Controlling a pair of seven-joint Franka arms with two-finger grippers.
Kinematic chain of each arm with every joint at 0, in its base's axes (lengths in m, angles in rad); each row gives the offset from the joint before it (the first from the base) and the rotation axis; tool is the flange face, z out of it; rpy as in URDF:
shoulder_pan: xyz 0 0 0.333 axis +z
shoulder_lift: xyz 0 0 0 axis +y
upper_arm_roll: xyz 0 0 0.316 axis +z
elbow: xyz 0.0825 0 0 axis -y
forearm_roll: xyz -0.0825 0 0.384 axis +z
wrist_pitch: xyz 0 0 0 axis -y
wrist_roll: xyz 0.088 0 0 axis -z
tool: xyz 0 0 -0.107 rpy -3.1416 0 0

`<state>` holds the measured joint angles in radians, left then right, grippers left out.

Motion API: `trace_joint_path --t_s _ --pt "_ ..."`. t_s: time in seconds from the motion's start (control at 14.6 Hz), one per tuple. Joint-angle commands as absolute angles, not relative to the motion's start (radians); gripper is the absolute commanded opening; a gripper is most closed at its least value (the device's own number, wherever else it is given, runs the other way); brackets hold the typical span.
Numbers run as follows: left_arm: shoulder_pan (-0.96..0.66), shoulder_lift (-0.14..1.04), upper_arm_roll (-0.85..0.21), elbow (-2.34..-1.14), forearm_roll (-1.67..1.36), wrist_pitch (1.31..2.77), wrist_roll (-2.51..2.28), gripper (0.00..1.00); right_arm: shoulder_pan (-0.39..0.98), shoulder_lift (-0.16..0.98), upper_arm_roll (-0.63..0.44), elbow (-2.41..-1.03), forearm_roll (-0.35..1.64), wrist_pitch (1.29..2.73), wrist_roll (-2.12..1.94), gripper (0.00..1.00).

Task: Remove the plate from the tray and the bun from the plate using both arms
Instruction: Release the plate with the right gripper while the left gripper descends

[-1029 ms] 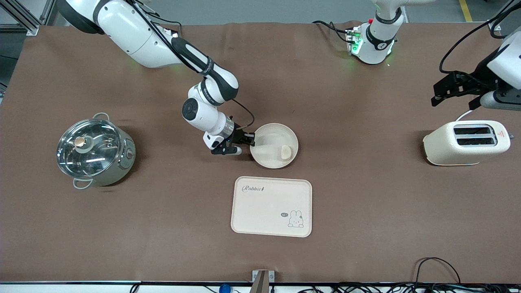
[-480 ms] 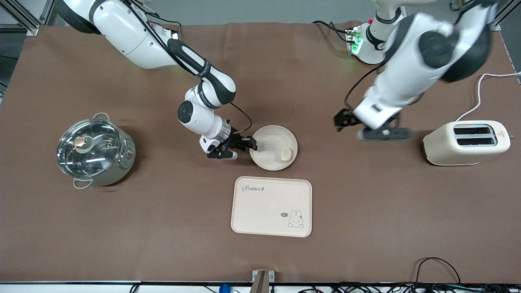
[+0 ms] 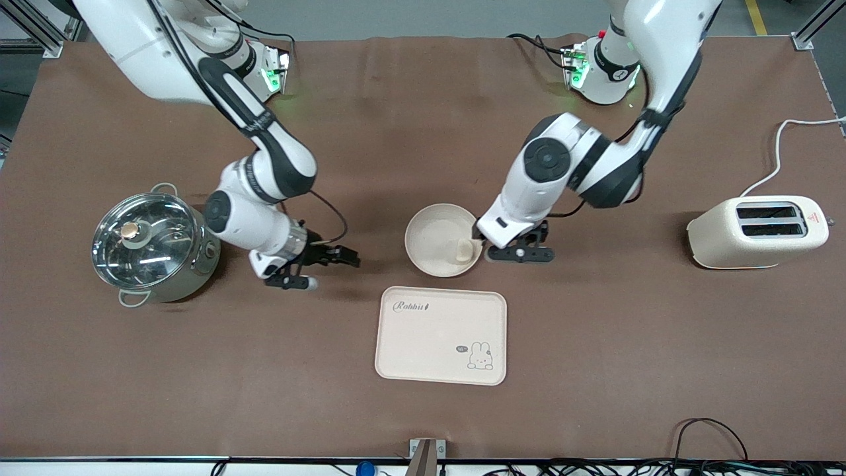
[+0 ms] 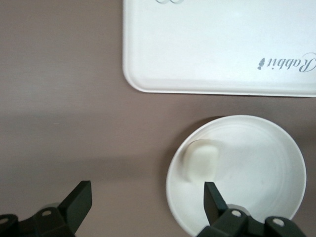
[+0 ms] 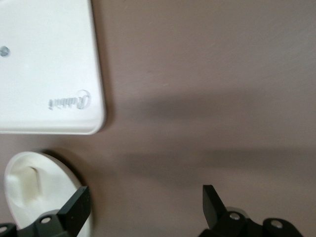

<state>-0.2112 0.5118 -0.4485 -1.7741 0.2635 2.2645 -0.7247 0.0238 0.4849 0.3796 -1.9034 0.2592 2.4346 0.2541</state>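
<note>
The round cream plate (image 3: 433, 228) rests on the brown table, just farther from the front camera than the tray, with the small pale bun (image 3: 463, 249) inside it near the rim toward the left arm's end. My left gripper (image 3: 503, 250) is open and still well above that rim. In the left wrist view the gripper (image 4: 145, 200) has one finger over the plate (image 4: 256, 163) and the other over bare table, with the bun (image 4: 202, 159) just ahead. My right gripper (image 3: 328, 270) is open and empty between the pot and the plate, which shows in the right wrist view (image 5: 44, 205).
The rectangular cream rabbit tray (image 3: 441, 335) lies nearer the front camera than the plate. A steel pot with a glass lid (image 3: 155, 248) stands at the right arm's end. A cream toaster (image 3: 757, 231) with its cable stands at the left arm's end.
My right gripper let go of the plate's rim and drew back toward the pot. My left arm swung in from the toaster end and came down toward the plate beside the bun.
</note>
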Motion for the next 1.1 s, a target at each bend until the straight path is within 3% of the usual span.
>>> trace_joint_path --t_s 0.0,0.41,0.82,1.03 --pt "-0.251 0.619 -0.451 -1.689 0.345 2.307 -0.833 1.0 0.018 0.448 0.321 -1.821 0.079 2.275 0.258 1.0" --pt "-0.311 0.73 -0.446 -1.689 0.434 2.431 -0.989 1.0 -0.029 0.198 0.26 -1.787 -0.005 2.013 0.195 1.0" --pt "-0.336 0.744 -0.442 -1.697 0.469 2.45 -1.041 1.0 -0.048 -0.02 0.212 -1.784 -0.014 1.833 0.153 1.0" --pt "-0.327 0.747 -0.44 -1.706 0.517 2.45 -1.051 0.87 -0.072 -0.11 0.16 -1.79 -0.025 1.761 0.153 1.0"
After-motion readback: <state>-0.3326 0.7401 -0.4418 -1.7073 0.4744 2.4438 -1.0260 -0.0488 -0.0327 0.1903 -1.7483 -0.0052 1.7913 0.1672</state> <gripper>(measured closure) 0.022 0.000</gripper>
